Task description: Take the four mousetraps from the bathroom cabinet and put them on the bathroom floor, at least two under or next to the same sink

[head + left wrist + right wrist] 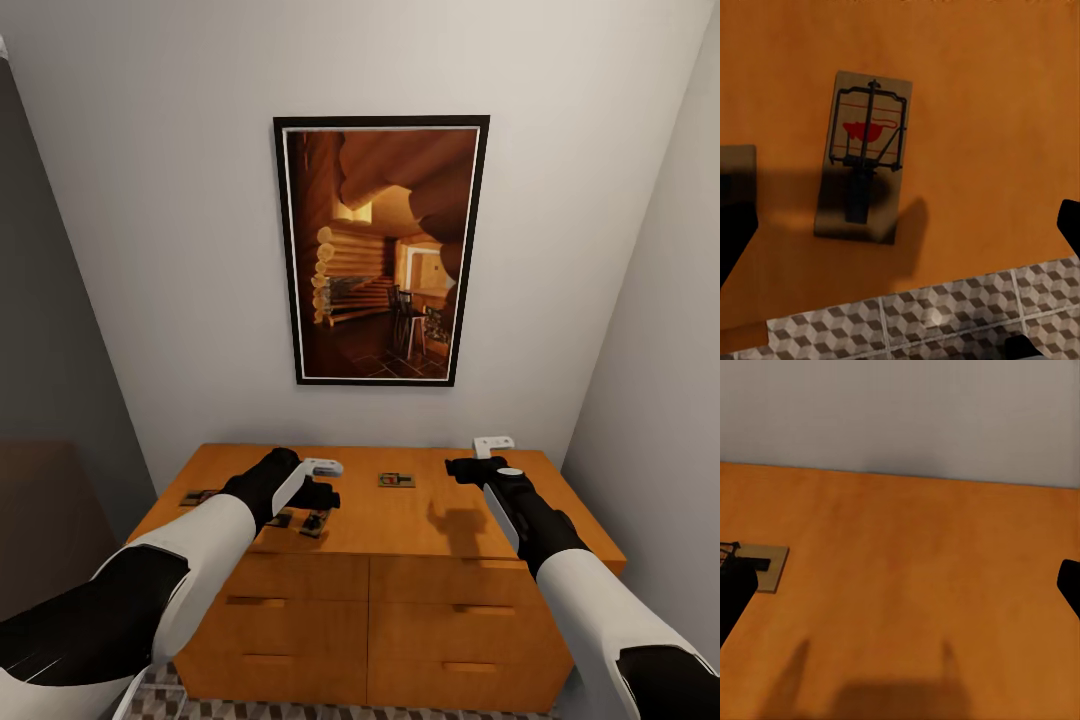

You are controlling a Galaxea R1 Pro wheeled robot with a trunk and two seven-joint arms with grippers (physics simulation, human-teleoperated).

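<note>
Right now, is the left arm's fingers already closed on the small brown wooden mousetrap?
No, the mousetrap lies flat on the orange-brown cabinet top, with the left fingers spread apart and clear of it.

Home: framed picture (381, 250), wooden cabinet (400, 510)

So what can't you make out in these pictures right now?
- Mousetrap count: in the head view the left gripper covers part of the cabinet top.
- One mousetrap in the right wrist view is half hidden behind a dark finger.
- The small white object by the wall: too small to identify.
</note>
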